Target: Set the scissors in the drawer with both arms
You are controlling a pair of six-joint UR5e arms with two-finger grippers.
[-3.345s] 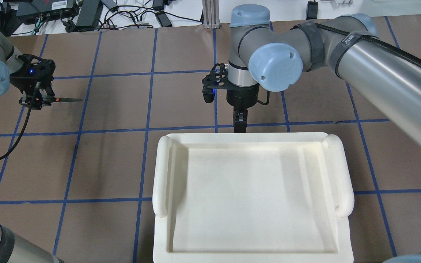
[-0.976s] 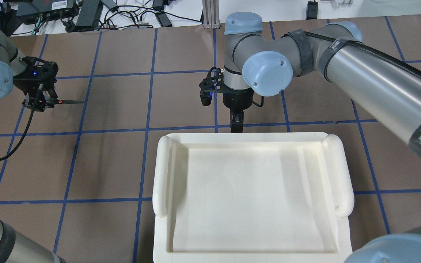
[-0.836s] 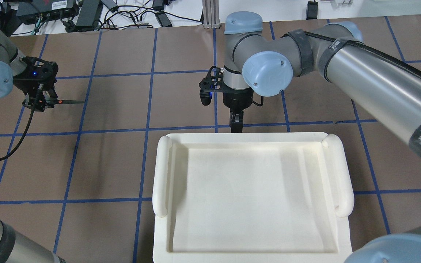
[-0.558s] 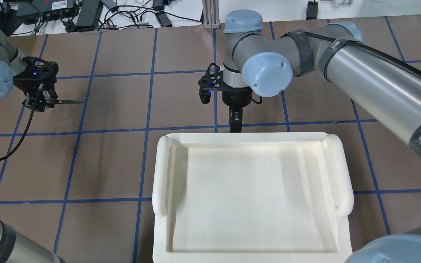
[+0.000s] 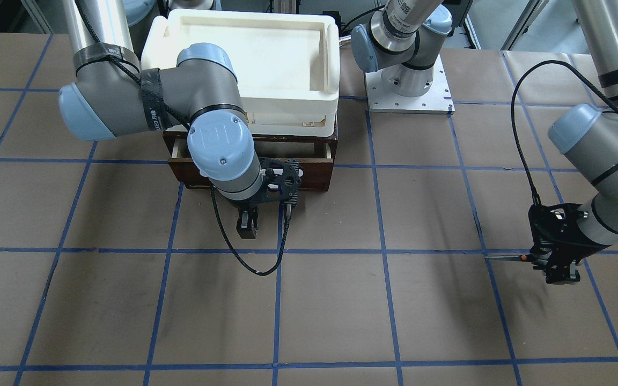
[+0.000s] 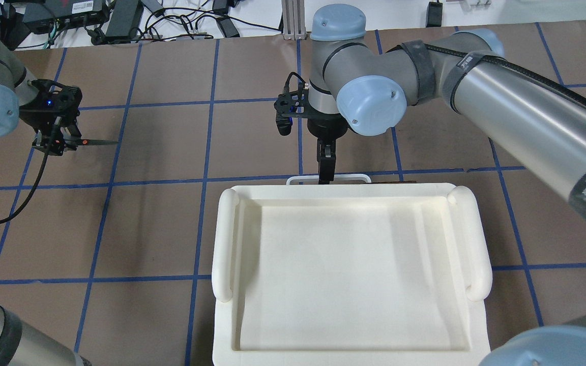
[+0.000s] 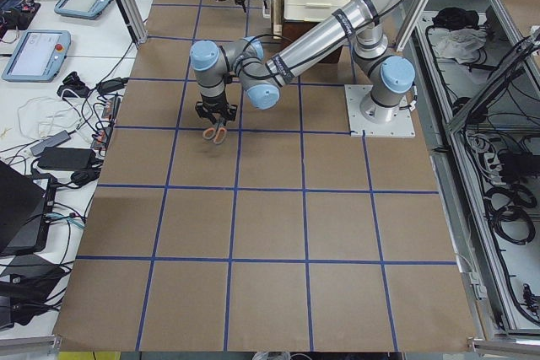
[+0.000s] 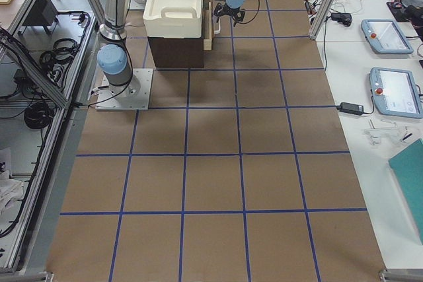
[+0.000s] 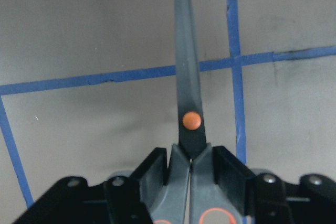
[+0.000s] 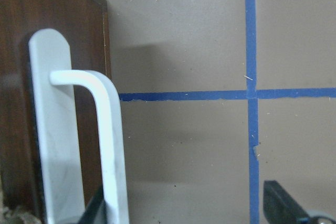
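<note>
My left gripper (image 6: 51, 145) is shut on the scissors (image 6: 94, 142) near the pivot and holds them level above the table at the far left, blades pointing inward. The left wrist view shows the fingers (image 9: 226, 174) clamped on the grey neck under the orange pivot dot of the scissors (image 9: 188, 93). My right gripper (image 6: 325, 175) is at the white bar handle (image 6: 354, 176) of the dark-brown drawer (image 5: 314, 179). In the right wrist view the fingers (image 10: 283, 203) stand apart, one behind the handle (image 10: 113, 145). The drawer is out a little and shows a pale strip.
A cream-white plastic tray (image 6: 224, 244) sits on top of the drawer cabinet and hides the drawer from above. A black cable (image 5: 255, 268) loops down from my right wrist. The left arm's base plate (image 5: 408, 91) is bolted beside the cabinet. Cables and power bricks (image 6: 120, 20) lie beyond the table's far edge.
My right gripper has moved away from the tray's edge, and the white drawer handle has come out from under the tray with it. The left arm with the scissors has barely moved.
</note>
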